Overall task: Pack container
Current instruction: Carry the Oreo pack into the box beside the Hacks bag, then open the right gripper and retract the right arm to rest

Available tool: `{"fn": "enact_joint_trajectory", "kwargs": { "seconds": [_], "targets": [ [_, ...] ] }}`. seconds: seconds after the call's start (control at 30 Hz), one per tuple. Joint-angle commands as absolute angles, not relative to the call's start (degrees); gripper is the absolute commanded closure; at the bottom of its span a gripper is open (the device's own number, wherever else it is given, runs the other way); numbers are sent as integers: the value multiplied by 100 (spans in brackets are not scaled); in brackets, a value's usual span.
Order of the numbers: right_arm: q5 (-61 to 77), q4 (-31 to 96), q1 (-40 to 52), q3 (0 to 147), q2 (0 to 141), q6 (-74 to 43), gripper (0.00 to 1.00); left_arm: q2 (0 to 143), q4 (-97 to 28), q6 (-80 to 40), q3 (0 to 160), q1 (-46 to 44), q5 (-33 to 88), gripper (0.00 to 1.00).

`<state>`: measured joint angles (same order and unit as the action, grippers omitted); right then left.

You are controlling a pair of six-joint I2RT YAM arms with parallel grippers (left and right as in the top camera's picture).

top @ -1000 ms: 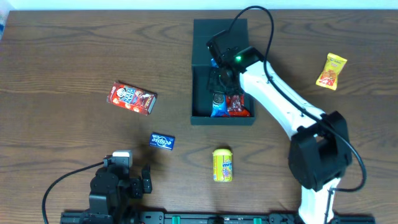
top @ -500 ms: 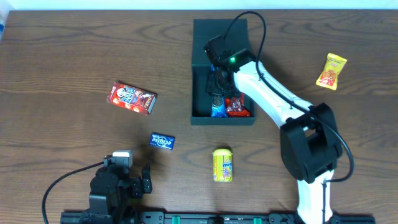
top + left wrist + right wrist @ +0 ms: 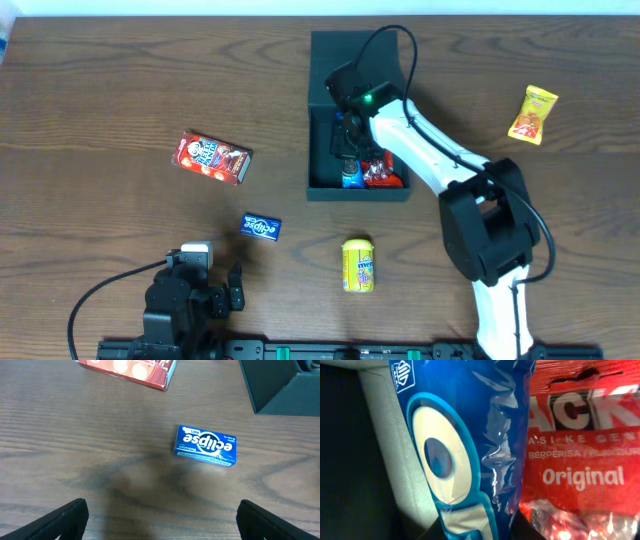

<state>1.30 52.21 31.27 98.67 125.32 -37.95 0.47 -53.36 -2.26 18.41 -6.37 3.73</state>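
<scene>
- Black fingers of your left hand point(image 3: 161, 512) are spread wide and hold nothing, low over the surface by its near edge, toward the left corner. The blue mint box point(image 3: 205, 445) lies beyond them. Drop straight down and you will land short, or shove the box along.
- The yellow can point(image 3: 358, 265) lies on its side near the middle of the near edge. It looks likely to roll if one finger meets it first.
- The red carton point(image 3: 213, 158) sits slanted toward the left edge. Come at it off-angle and it may twist out of a pinch.
- The container point(image 3: 358, 194) stands past the middle toward the far edge, its flap laid open behind it.
- Your right hand point(image 3: 347, 145) is down inside the container, pressed close to a blue packet point(image 3: 465, 450) and a red packet point(image 3: 580, 460). The packets fill the wrist view, so I cannot tell whether that hand is clenched or released.
- Lift out with foil caught and a packet could come out with you. The cable looping over the flap might also snag it.
- The orange-yellow packet point(image 3: 531, 114) lies by the right edge, toward the far corner and well apart from the container, so it needs a long carry.
</scene>
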Motion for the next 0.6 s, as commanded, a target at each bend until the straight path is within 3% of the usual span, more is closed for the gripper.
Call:
{"fn": "enact_joint_trajectory", "kwargs": {
  "seconds": [0.0,0.23,0.3,0.47,0.57],
  "targets": [
    [-43,5247,3179,9961,12663,-3649,81,21,-5520,-126,1658,-600,392,5],
    [-130,5321,3179,9963,12630,-3612,81,21,-5520,-126,1658,-600,392,5],
    [-134,5339,3179,9963,12586,-3612,77,21,-5520,-126,1658,-600,392,5],
    [-172,5400,3181,9963,12427,-3614,33,21,-5520,-126,1658,-600,392,4],
    [-172,5426,3181,9963,12359,-3612,20,21,-5520,-126,1658,-600,392,5]
  ]
}}
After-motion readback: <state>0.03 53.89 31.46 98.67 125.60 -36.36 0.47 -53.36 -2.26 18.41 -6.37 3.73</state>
